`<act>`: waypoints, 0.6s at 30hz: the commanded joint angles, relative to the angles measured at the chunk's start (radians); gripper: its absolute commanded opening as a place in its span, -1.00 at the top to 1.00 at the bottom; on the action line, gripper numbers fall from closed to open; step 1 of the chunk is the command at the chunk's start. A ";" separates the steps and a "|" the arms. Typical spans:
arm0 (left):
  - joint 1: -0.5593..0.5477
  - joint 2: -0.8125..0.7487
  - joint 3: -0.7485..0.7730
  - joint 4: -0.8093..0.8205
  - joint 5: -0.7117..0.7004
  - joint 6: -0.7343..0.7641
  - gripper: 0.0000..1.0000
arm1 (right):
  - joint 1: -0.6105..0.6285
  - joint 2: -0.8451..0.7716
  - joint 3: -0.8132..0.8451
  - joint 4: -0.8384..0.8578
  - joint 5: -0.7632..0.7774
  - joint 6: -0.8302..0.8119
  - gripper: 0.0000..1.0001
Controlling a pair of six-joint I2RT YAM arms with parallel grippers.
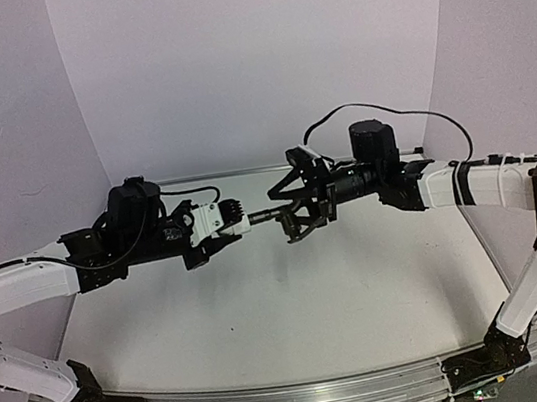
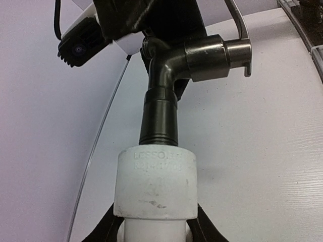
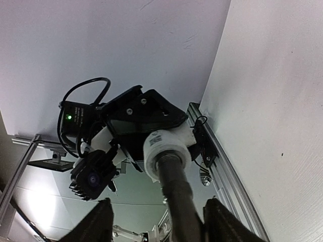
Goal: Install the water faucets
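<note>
Nearest, lower than both pairs of fingers, the aluminium rail [image 1: 298, 396] runs along the near edge of the table [image 1: 265, 313]. Farther in, raised above the table top, the two grippers meet tip to tip.

The left gripper [image 1: 229, 217] has its fingers [image 2: 107, 228] clamped on opposite sides of the white fitting [image 2: 156, 181]. The fitting's open mouth points away from them, toward the right gripper [image 1: 291, 214]. Seated in that mouth is the threaded stem of the water faucet [image 2: 164, 108]. A narrow band of thread shows just outside the rim, and how deep the stem goes inside is hidden.

Past the stem, the faucet's elbow sits between the right fingers [image 3: 96, 227], which are open around its body. Its thick barrel and thin lever stick out to one side of them.

Beyond both sets of fingertips stands the pale back wall [image 1: 248, 62].
</note>
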 commanded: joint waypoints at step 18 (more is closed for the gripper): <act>0.085 -0.224 -0.081 -0.040 0.549 -0.846 1.00 | -0.120 -0.320 -0.210 -0.199 0.379 -0.974 -0.96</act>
